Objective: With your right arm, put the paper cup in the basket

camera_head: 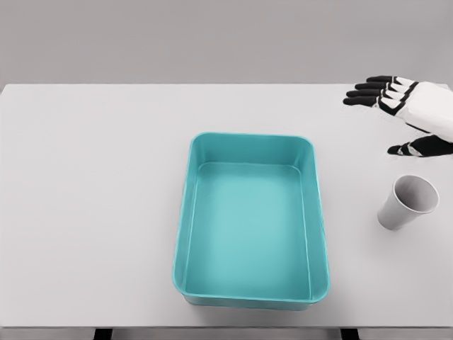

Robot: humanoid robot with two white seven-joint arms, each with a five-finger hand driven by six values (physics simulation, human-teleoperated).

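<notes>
A white paper cup stands upright on the table at the right, its mouth open toward me. The teal basket is a shallow rectangular tray in the middle of the table, with nothing inside. My right hand hovers at the far right, above and behind the cup, fingers spread and pointing left, thumb lowered toward the cup. It holds nothing and is apart from the cup. The left arm is out of view.
The white table stretches wide to the left of the basket. Its front edge runs along the bottom of the view. A narrow strip of tabletop separates the basket from the cup.
</notes>
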